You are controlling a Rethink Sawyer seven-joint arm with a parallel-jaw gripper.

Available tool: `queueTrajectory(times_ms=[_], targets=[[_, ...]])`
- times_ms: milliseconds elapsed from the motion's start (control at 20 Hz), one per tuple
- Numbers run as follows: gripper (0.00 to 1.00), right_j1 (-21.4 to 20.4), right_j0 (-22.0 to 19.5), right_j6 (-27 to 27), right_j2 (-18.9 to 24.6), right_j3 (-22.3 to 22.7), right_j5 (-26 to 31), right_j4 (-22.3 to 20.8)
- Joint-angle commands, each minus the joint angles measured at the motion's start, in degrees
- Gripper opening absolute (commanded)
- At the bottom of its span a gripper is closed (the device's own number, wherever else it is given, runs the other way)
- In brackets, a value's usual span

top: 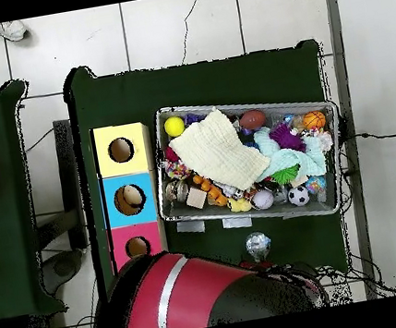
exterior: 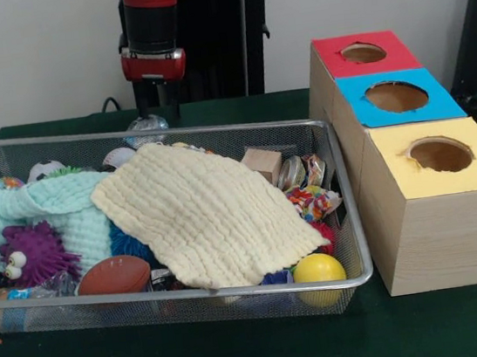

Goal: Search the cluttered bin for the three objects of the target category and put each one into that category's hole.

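A wire mesh bin (exterior: 349,217) is seen across the left and centre of the front view, resting on a dark green table (exterior: 244,354). A cream waffle cloth (exterior: 204,214) is draped over the middle of the bin's clutter, and a pale mint cloth (exterior: 53,207) is spread to its left. Along the bin's lower edge a purple spiky toy with googly eyes (exterior: 33,254), a brown toy football (exterior: 115,274) and a yellow ball (exterior: 318,269) are visible, the ball in the lower right corner. A wooden block (exterior: 263,162) and some colourful wrapped items (exterior: 312,200) are seen near the bin's upper right. To the right of the bin, three boxes are lined up touching one another, each with a round hole in its top: a red-topped box (exterior: 363,55) farthest up the frame, a blue-topped box (exterior: 397,98) in the middle, and a yellow-topped box (exterior: 441,160) lowest. In the overhead view something pale is seen inside the blue box's hole. At the top centre of the front view the red and black arm is lowered behind the bin's upper rim, and the gripper (exterior: 156,101) is held above a shiny clear ball (exterior: 147,124) lying outside the bin on the table. The gripper is released.
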Motion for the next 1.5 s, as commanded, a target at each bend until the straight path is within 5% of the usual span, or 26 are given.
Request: queueTrajectory(times_ms=[50, 600, 650, 1500], targets=[[1.0, 5.81, 0.55, -4.3, 2.47, -8.38, -4.31, 6.15], [1.0, 7.8, 2.91, -4.46, 0.27, -8.63, -6.79, 10.7], [0.0, 7.72, 2.84, -3.86, 0.38, -8.64, -6.62, 10.53], [0.0, 8.14, 4.2, -3.23, -0.97, -7.88, -9.14, 13.43]])
